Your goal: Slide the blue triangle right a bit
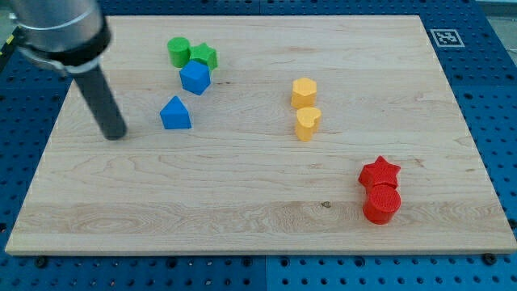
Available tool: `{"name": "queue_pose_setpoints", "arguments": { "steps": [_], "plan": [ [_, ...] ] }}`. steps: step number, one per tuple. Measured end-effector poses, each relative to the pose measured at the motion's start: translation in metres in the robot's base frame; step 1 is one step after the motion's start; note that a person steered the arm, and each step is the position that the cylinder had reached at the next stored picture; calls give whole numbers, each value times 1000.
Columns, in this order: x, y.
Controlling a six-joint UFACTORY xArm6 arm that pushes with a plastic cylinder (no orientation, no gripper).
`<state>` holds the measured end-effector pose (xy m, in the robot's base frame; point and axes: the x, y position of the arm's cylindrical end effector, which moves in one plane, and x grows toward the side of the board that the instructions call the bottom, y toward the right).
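The blue triangle [175,114] lies on the wooden board [242,202] in the upper left part of the view. My tip [115,135] rests on the board to the left of the blue triangle, a short gap away and slightly lower in the view. A blue cube-like block [195,78] sits just above and to the right of the triangle.
A green cylinder [178,52] and a green star [203,56] sit above the blue cube-like block. A yellow hexagon [304,92] and a yellow heart [307,123] stand at centre. A red star [380,173] and a red cylinder [381,204] are at lower right.
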<state>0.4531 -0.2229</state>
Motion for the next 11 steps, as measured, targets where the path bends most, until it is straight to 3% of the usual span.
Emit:
{"name": "queue_pose_setpoints", "arguments": {
  "steps": [2,11],
  "plan": [
    [-33,2],
    [-20,112]
  ]
}}
